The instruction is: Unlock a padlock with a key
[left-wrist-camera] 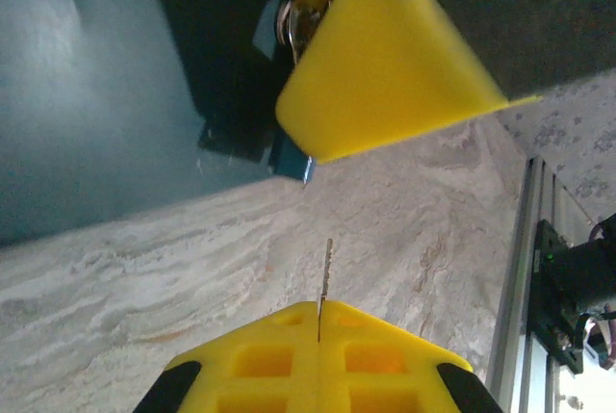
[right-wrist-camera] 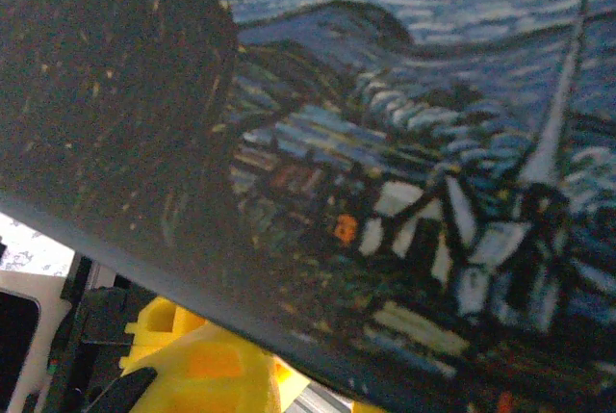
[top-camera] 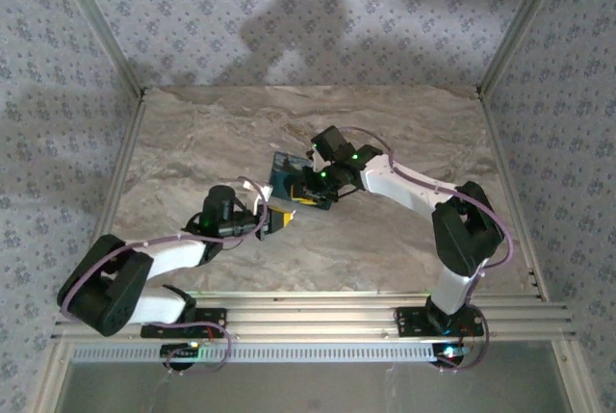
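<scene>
— Where's the key?
— The thin silver metal key stands at lower centre, pinched between the closed yellow pads of the left gripper.
— And the right gripper?
— Mid-frame, against a blue painted night-sky panel; I cannot tell its jaw gap. A bright metal piece glints beside its yellow finger, possibly the padlock.

No word, number, brand or sign can be read anywhere in these views. The printed panel close to the right wrist camera carries only a painted night sky over village houses, without legible lettering.
</scene>
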Available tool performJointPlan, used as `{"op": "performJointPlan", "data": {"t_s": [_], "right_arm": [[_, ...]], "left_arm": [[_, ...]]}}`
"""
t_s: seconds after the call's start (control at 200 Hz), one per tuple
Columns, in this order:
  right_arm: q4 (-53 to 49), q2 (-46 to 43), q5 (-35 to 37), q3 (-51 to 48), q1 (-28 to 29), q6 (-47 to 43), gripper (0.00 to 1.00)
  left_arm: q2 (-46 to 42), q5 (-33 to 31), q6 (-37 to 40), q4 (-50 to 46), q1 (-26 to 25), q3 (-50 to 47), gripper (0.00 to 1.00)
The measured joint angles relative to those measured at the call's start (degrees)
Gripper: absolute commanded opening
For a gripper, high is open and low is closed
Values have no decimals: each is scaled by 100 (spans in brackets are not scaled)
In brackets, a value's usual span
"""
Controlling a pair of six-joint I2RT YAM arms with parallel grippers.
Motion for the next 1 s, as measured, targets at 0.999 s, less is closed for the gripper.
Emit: {"op": "performJointPlan", "data": {"t_s": [0.999], "right_arm": [[15,-35,68,-48,-44,151,0]], "left_arm": [[70,-90,48,155,129,-33,0]]}}
